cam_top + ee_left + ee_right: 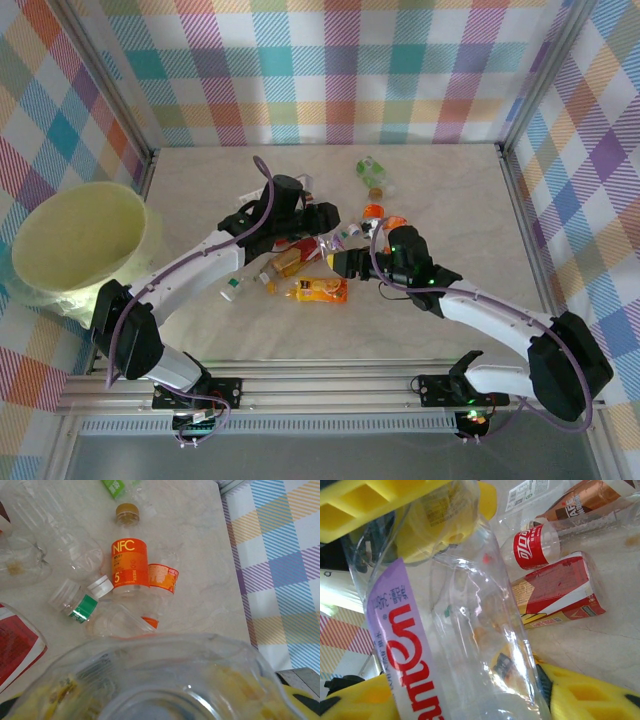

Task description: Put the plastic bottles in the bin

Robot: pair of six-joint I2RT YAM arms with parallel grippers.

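The pale yellow-green bin (pixel 80 240) stands at the table's left edge. Several crushed plastic bottles lie mid-table, among them an orange-labelled one (pixel 318 290) and a green one (pixel 372 172). My left gripper (pixel 323 215) reaches over the pile. In its wrist view it (pixel 160 692) is still part open around a wide clear bottle (pixel 165 665), and its yellow fingers show through the plastic. My right gripper (pixel 345 262) is just right of the pile. Its yellow fingers (pixel 580 695) press a clear bottle with a purple label and red letters (pixel 405 645).
Under the left wrist lie an orange NFC bottle (pixel 129 562) and a clear one with a green label (pixel 75 600). Beyond the right gripper lie a red-labelled bottle (pixel 535 547) and a flattened red-and-white one (pixel 560 587). Checked walls (pixel 330 70) enclose the table.
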